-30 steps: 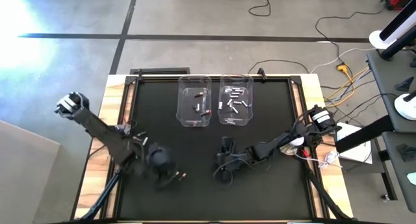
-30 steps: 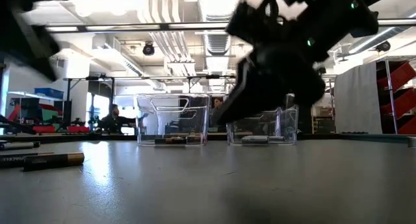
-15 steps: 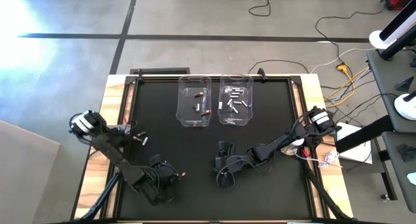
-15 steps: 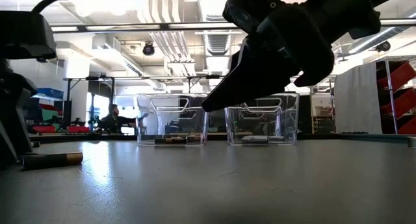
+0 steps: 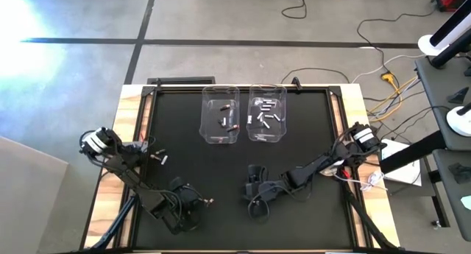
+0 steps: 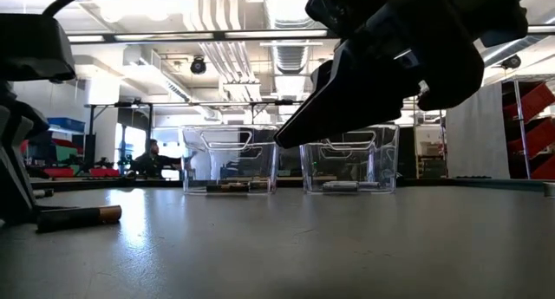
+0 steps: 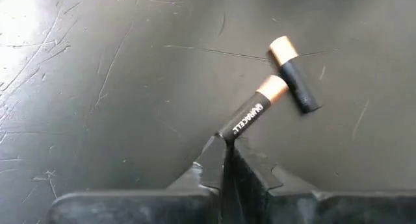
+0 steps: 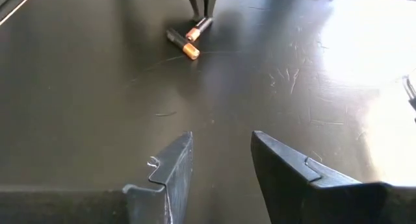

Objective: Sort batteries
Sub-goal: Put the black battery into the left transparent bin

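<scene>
The left gripper sits low over the near left part of the black table, its fingers pressed together. Their tips meet at the dark end of a black battery with a copper end; the fingers touch that end but it is hard to tell whether they truly pinch it or have closed just behind it. A second black-and-copper battery lies just beside the first, their copper ends nearly touching. In the overhead view the pair shows as a small mark next to the left gripper. In the level view one battery lies flat on the table near the left arm.

The right gripper hangs above the table near its middle front, fingers spread with a clear gap and nothing between them. From its wrist view the two batteries lie well ahead, with the left gripper's closed fingertips standing over them.

At the far side of the table stand two clear bins side by side. The left bin holds a few dark batteries; the right bin holds several silvery ones.
</scene>
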Controlling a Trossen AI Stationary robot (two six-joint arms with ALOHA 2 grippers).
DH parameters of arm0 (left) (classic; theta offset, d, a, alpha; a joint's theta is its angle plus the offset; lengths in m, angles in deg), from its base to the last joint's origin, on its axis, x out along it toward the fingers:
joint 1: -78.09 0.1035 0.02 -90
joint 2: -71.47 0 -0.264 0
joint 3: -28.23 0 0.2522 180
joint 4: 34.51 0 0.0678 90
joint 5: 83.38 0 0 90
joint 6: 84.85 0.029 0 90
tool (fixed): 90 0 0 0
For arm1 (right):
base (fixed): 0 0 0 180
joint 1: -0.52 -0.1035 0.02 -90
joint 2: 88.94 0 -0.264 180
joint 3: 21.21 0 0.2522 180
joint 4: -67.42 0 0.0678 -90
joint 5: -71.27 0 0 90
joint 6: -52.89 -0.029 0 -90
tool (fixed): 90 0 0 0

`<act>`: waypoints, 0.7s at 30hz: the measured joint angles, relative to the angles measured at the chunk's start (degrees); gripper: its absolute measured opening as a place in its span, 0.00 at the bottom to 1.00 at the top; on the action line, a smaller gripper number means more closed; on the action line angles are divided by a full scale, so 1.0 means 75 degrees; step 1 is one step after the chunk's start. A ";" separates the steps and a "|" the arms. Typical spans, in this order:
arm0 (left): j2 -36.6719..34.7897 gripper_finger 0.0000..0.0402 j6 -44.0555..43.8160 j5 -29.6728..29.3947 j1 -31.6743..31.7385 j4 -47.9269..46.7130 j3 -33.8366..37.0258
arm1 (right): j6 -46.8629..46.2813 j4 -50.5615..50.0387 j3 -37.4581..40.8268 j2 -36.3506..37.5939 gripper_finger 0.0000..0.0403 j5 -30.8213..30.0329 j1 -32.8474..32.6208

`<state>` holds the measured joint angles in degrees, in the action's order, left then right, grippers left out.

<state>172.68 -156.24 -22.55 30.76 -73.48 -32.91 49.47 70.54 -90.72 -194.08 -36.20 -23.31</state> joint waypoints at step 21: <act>-0.0574 0.22 0.0628 0.0480 0.0038 -0.1190 -0.0323 | 0.0066 0.1942 -0.0530 -0.1606 0.44 0.2287 -0.0114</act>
<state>168.38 -151.52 -18.95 31.04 -82.40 -35.33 49.96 85.11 -94.69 -206.13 -19.05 -24.17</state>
